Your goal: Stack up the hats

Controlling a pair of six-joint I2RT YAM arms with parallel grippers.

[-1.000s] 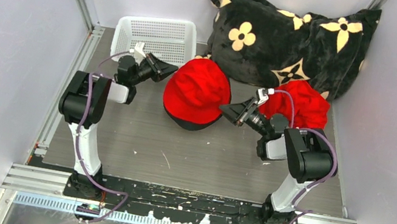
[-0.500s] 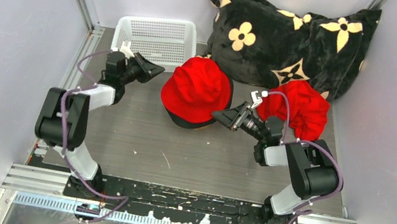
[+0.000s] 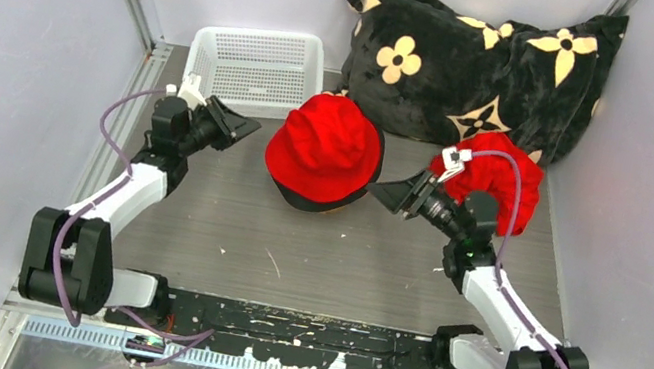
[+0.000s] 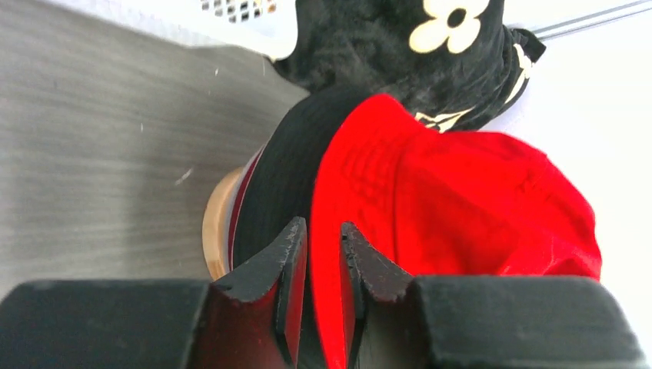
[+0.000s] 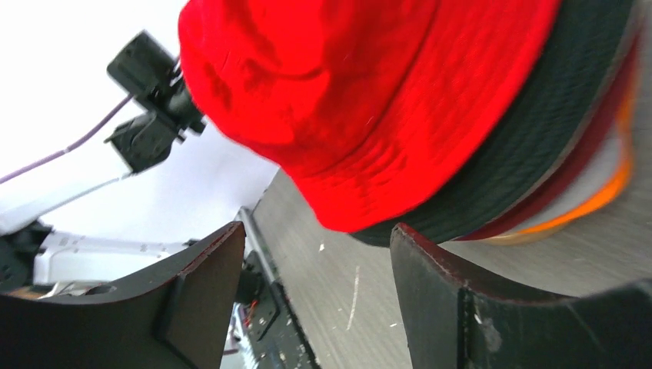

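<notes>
Hats sit piled in one stack (image 3: 323, 159) at mid-counter toward the back, just in front of the black cushion (image 3: 477, 59) and to the right of the white basket (image 3: 258, 61). A red hat (image 3: 328, 142) crowns the pile, its crown rumpled. Under it shows the brim of a black hat (image 4: 284, 177), then a thin edge of a dark red hat (image 5: 580, 157), and lower in the right wrist view an orange hat (image 5: 611, 192). A pale band between those two is too thin to name. The left wrist view shows a tan hat's brim at the bottom of the pile, resting on the grey counter (image 3: 224, 227). The left fingers (image 3: 238, 121) hover on the stack's left, near the basket's front corner and apart from the brim. They stand narrow, with only a slim gap, and grip nothing. The right fingers (image 3: 392, 196) point at the stack from its right, close beside the brim. They are spread wide with nothing between them but the view of the pile beyond. A red bundle (image 3: 506, 181) of crumpled fabric lies at the right against the cushion's lower edge, partly behind the right wrist. Both arms reach in low from the near edge.
</notes>
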